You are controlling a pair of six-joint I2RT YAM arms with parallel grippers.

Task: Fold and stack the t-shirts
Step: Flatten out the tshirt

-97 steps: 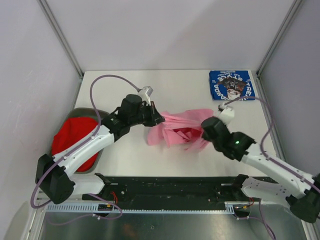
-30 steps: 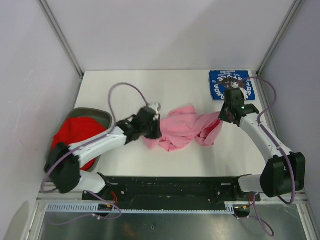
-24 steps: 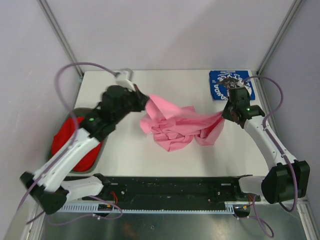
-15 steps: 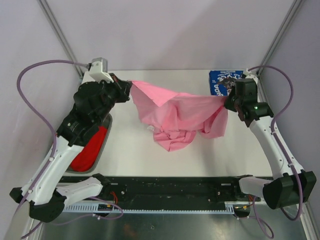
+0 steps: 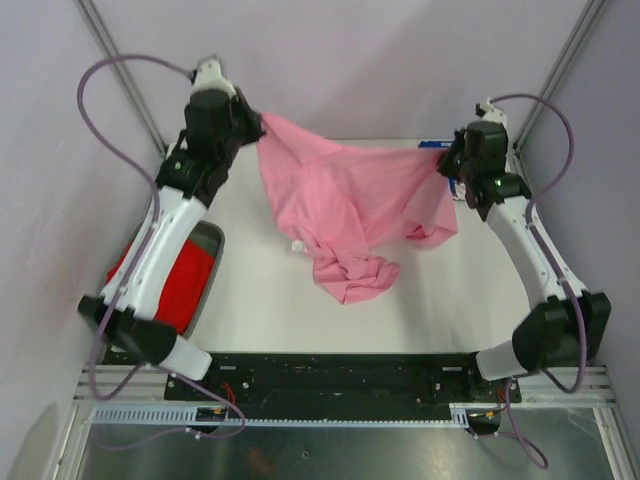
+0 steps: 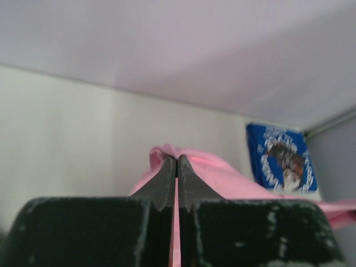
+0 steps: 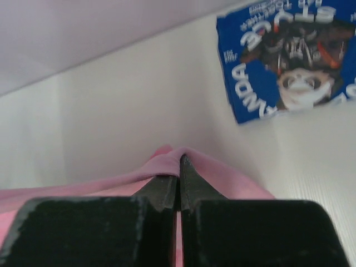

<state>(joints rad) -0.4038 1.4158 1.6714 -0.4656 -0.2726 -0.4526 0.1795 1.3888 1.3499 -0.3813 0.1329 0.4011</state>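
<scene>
At the 9 o'clock side of the table [image 5: 260, 290] stands the grey bin [image 5: 214, 238], and the red shirt [image 5: 180, 290] lies bunched inside it, not yet folded. Up at 11 o'clock the left gripper [image 5: 256, 126] is raised high off the surface. Its wrist view shows the jaws pressed together with a thin fold of pink cloth pinched between the tips [image 6: 177, 162]. From there the pink shirt [image 5: 350, 195] hangs across the middle of the table like a sheet on a line. Its top edge runs from 11 o'clock to 1 o'clock, sagging a little between the two holds, and its lower part trails down to a crumpled lump resting on the table just toward 6 o'clock from centre. At 1 o'clock the right gripper [image 5: 446, 160] is lifted to match. Its jaws are also closed tight on a fold of the pink cloth, as its own camera shows [image 7: 179, 162]. Behind it, in the far corner at 1 o'clock, the blue shirt [image 7: 289, 55] lies folded flat on the table, mostly hidden in the top view. The step in hand looks like opening out the pink shirt before folding it, with blue seemingly done and red waiting. The next move probably calls for keeping both pinches firm and well apart. The shirt then has to be lifted higher toward 12 o'clock so the bunched bottom hangs free, and kept off the blue shirt.
</scene>
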